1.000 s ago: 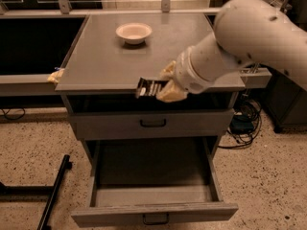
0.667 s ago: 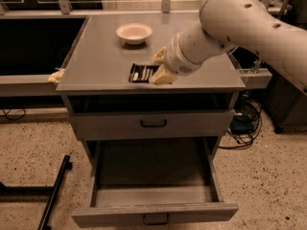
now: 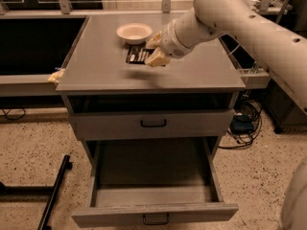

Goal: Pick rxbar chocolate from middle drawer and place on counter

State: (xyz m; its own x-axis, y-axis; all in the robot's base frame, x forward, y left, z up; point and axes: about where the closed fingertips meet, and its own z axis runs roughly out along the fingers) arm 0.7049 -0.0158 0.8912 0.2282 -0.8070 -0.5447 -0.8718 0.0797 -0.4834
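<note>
The rxbar chocolate (image 3: 136, 55), a flat black bar with pale lines, is held by its right end just over the counter (image 3: 103, 68), in front of the cream bowl. My gripper (image 3: 152, 50) is shut on it, with tan fingers (image 3: 157, 59) above and below the bar's end. I cannot tell whether the bar touches the counter. The arm reaches in from the upper right. The middle drawer (image 3: 153, 212) is pulled out at the bottom of the view and its grey tray shows nothing inside.
A cream round bowl (image 3: 134, 32) stands on the counter just behind the bar. The upper drawer front (image 3: 153, 124) with a black handle is closed. A yellowish object (image 3: 56, 75) sits at the counter's left edge. Cables (image 3: 245, 124) lie on the floor at right, and a black bar (image 3: 53, 193) at left.
My gripper has carried the bar from the counter's front edge back and left, further over the counter, to just in front of the bowl.
</note>
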